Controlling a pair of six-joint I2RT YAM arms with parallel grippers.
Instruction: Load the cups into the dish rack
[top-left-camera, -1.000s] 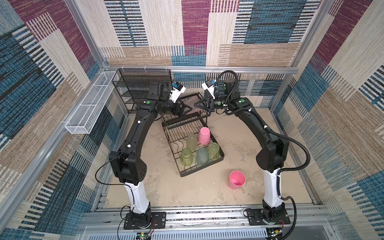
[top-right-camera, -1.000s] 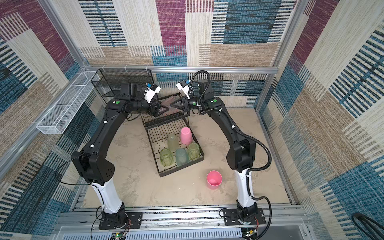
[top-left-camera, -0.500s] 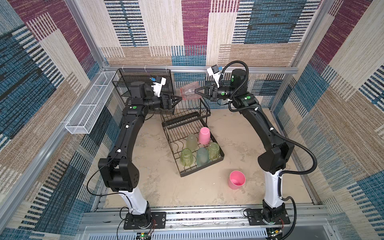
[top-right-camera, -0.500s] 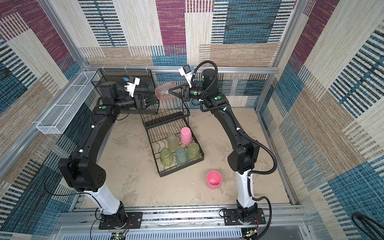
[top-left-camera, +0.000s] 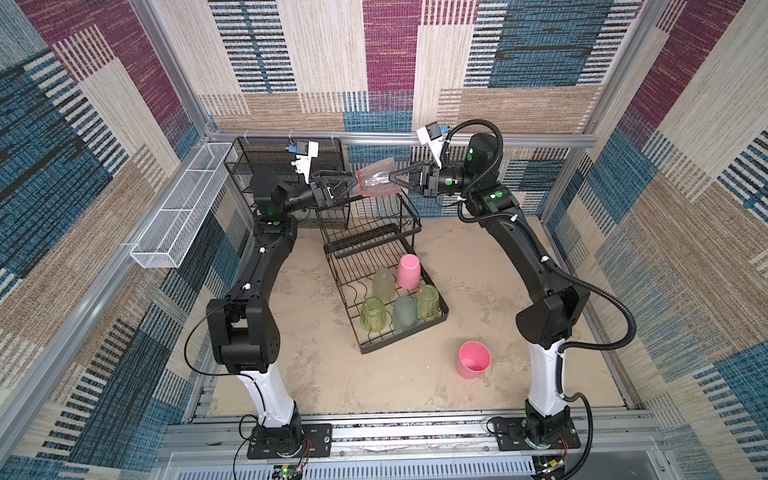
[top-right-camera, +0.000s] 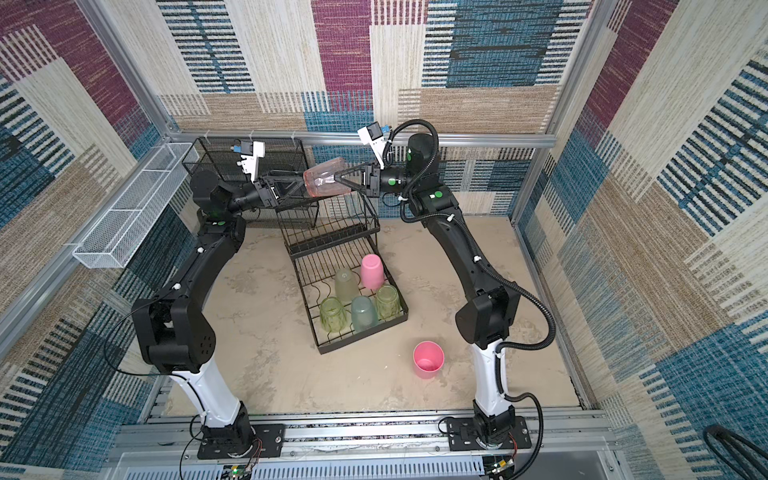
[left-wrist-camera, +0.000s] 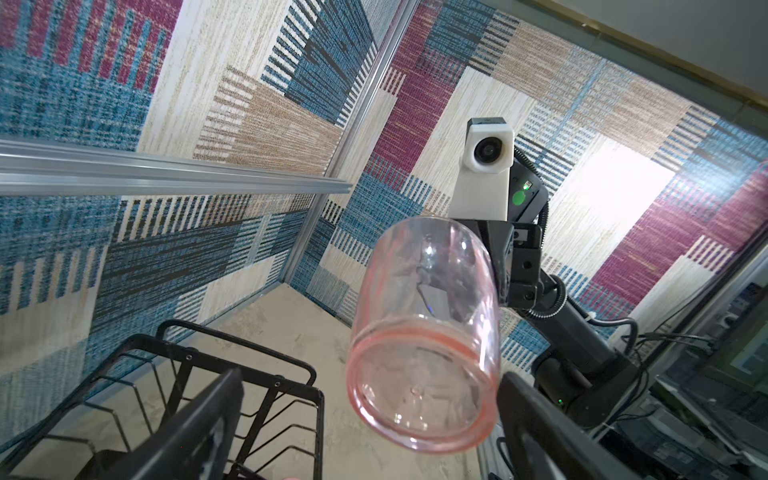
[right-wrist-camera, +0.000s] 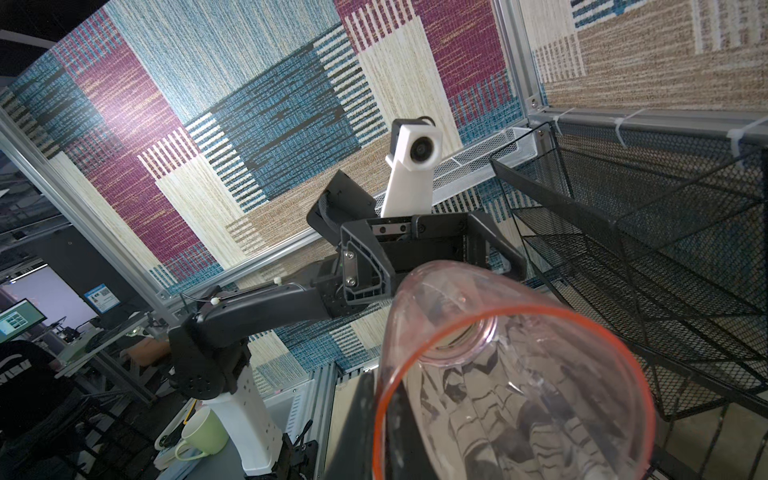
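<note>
A translucent reddish-pink cup (top-left-camera: 376, 183) (top-right-camera: 326, 183) hangs on its side in the air above the dish rack's (top-left-camera: 399, 347) (top-right-camera: 361, 340) upper tier. My right gripper (top-left-camera: 390, 178) (top-right-camera: 334, 179) (right-wrist-camera: 382, 424) is shut on its rim, one finger inside and one outside. My left gripper (top-left-camera: 353, 185) (top-right-camera: 305, 183) (left-wrist-camera: 369, 378) is open, its fingers on either side of the cup's (left-wrist-camera: 424, 332) base without touching it. The lower tier holds an upside-down pink cup (top-left-camera: 408, 271), three yellow-green cups (top-left-camera: 372, 314) and a teal cup (top-left-camera: 404, 311). Another pink cup (top-left-camera: 473, 359) stands upright on the table.
A black fine-mesh shelf unit (top-left-camera: 270, 162) (right-wrist-camera: 644, 249) stands at the back left, just behind my left gripper. A long white mesh trough (top-left-camera: 178, 212) hangs on the left wall. Patterned walls close in the table on three sides.
Both arms have risen from the rack's upper tier. The reddish-pink cup has come up with the right gripper. The left gripper has spread a little wider and drawn back to the left.
</note>
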